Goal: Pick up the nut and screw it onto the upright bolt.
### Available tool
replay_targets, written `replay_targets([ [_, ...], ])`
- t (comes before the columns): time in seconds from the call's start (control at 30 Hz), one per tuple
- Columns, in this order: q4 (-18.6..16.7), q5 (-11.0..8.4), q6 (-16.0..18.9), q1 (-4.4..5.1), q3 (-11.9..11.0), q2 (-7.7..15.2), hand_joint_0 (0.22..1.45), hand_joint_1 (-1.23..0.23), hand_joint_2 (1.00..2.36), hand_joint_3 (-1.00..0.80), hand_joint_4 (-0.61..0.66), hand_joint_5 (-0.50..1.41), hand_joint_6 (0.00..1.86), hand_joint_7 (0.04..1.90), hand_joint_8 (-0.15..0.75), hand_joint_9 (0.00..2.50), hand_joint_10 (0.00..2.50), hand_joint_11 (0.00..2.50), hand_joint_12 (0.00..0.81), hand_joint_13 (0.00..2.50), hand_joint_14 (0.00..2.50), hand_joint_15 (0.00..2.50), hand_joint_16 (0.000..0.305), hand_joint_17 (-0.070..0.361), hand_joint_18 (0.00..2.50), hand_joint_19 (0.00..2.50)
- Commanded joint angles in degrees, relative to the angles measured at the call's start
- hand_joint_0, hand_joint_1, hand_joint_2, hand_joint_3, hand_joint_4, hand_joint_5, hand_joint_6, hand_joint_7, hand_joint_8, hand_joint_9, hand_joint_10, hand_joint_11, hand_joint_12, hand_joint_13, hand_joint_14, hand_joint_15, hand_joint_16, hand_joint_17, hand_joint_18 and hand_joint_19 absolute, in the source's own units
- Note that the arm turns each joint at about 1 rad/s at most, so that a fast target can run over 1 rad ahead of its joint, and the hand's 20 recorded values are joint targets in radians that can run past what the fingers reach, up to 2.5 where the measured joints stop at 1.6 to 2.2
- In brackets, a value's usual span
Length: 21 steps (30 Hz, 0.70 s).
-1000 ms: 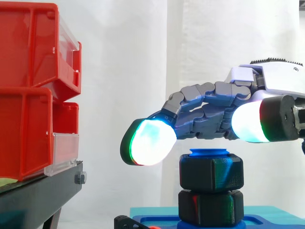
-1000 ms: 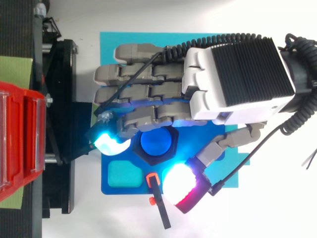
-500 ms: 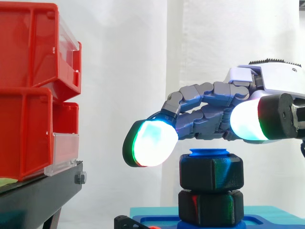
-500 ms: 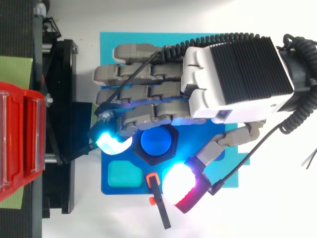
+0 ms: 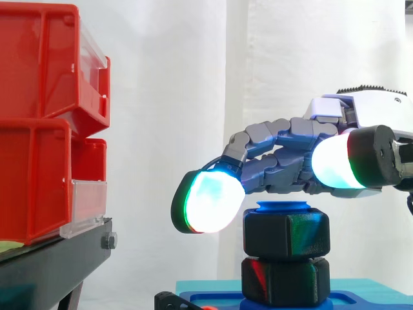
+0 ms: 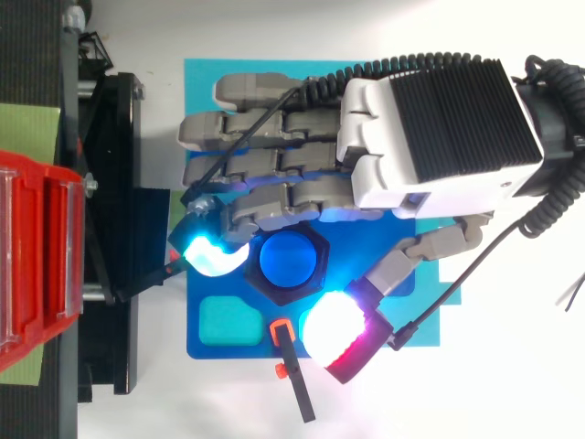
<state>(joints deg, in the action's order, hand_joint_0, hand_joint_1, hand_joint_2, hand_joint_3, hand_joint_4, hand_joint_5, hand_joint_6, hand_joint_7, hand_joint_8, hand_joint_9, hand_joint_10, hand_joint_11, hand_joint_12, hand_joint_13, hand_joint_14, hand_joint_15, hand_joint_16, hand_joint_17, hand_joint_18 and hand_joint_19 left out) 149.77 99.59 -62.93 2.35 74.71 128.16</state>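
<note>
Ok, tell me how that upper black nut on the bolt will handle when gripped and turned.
The upper nut looks rigid and blocky, so it likely won't deform. Its flat hex sides should give the pads purchase, though the shiny surface may slip. Threaded on the bolt, it probably won't tip or roll.

Close side camera looks level, top camera down, sharing the bolt.

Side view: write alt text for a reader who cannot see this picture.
A robot hand hovers open over a black nut stacked on a second nut on an upright blue bolt. Red bins sit on a black stand at left.
</note>
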Motion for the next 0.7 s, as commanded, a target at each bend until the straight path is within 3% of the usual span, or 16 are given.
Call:
replay_targets([
  [0.0,0.5,0.16,0.0,-0.06,0.0,0.1,0.43,-0.35,1.0,-0.5,0.19,-0.16,0.5,0.78,0.26,0.41,0.0,0.0,0.316,0.22,0.0,0.0,0.035,0.08,0.0,0.0],
  [0.23,1.2,0.16,0.0,-0.24,0.0,0.0,0.43,-0.35,1.0,-0.5,0.19,-0.16,0.5,0.78,0.262,0.42,0.0,0.0,0.316,0.22,0.0,0.0,0.036,0.08,0.0,0.0],
  [0.47,1.2,0.16,0.0,-0.32,0.0,0.1,0.42,-0.5,1.0,-0.5,0.2,-0.17,0.5,0.78,0.266,0.42,0.0,0.0,0.32,0.23,0.0,0.0,0.036,0.081,0.0,0.0],
  [0.67,1.3,0.43,0.0,-0.5,0.0,0.1,0.42,-0.49,1.0,-0.5,0.2,-0.17,0.5,0.79,0.265,0.41,0.0,0.0,0.322,0.23,0.0,0.0,0.037,0.083,0.0,0.0],
])
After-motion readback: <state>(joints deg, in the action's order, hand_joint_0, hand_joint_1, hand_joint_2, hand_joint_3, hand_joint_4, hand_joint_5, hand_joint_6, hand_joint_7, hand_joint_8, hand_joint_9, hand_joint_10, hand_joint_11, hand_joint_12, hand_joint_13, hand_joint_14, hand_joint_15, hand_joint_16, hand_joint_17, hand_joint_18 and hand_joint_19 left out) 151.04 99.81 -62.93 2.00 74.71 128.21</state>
